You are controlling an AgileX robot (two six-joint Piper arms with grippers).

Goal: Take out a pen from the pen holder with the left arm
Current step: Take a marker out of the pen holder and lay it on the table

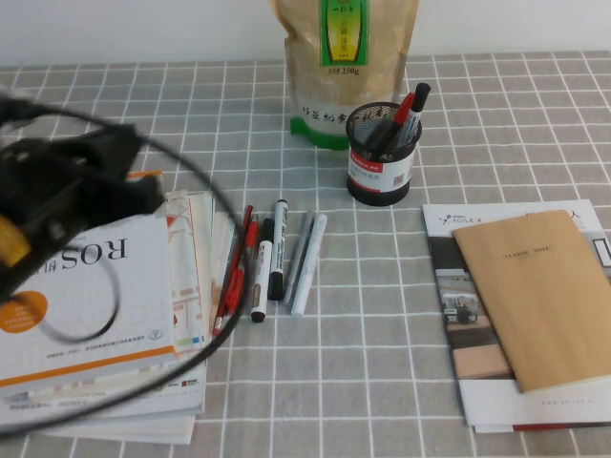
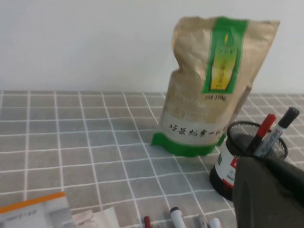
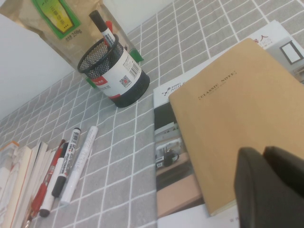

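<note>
The black mesh pen holder (image 1: 383, 153) with a white label stands at the back middle of the table, in front of a paper bag. A red pen (image 1: 398, 112) and a black-capped marker (image 1: 412, 107) stick out of it. My left gripper (image 1: 134, 186) hovers at the left over the stack of books, well short of the holder, shut and empty. In the left wrist view its dark fingers (image 2: 268, 190) sit low in front of the holder (image 2: 223, 166). My right gripper (image 3: 270, 185) is shut with nothing in it, above the tan notebook (image 3: 237, 109). The holder (image 3: 116, 71) lies far from it.
Several loose pens and markers (image 1: 272, 262) lie side by side between the books (image 1: 95, 315) and the holder. A tall brown bag with a green label (image 1: 346, 67) stands behind the holder. The tan notebook (image 1: 539, 296) rests on brochures at the right. A black cable (image 1: 205, 191) loops over the books.
</note>
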